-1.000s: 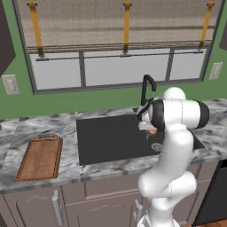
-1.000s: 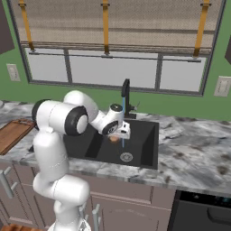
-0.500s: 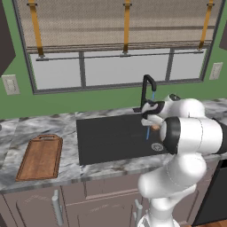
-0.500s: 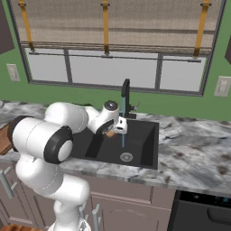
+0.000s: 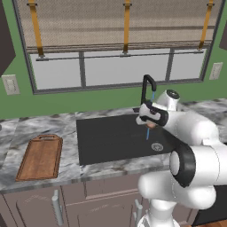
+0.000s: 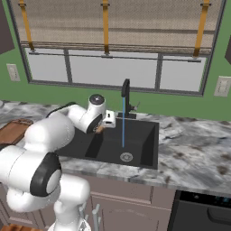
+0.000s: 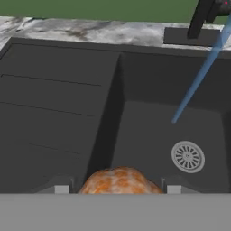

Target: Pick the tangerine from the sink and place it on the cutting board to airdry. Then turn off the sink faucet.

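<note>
Carrying the tangerine point(image 7: 119, 179), the claw point(image 5: 150, 124) hangs above the sink point(image 5: 111, 142), its jaws closed on the fruit — in the hand view the orange sits between the two light grey fingertips point(image 7: 61, 187), and in the right base view a sliver of it shows under the claw point(image 6: 102, 127) at the end of the white arm. My reading is that the fruit is held up over the black basin rather than resting in it, since the basin floor and the drain ring point(image 7: 187, 156) lie well below it in the hand view. Water is running: a thin blue stream point(image 6: 123, 122) drops from the sink faucet point(image 6: 127, 97) toward the drain point(image 6: 126, 157), passing just beside the claw. The faucet point(image 5: 147, 89) stands at the back edge of the basin on the grey marbled worktop point(image 5: 71, 155). The cutting board point(image 5: 41, 156) lies on that worktop well to the left of the sink, handle cut-out at its far end, with nothing on it — a sensible landing place for air-drying. Judging by this, the pick is done and the carry across to the board comes next; the faucet has yet to be shut off.
</note>
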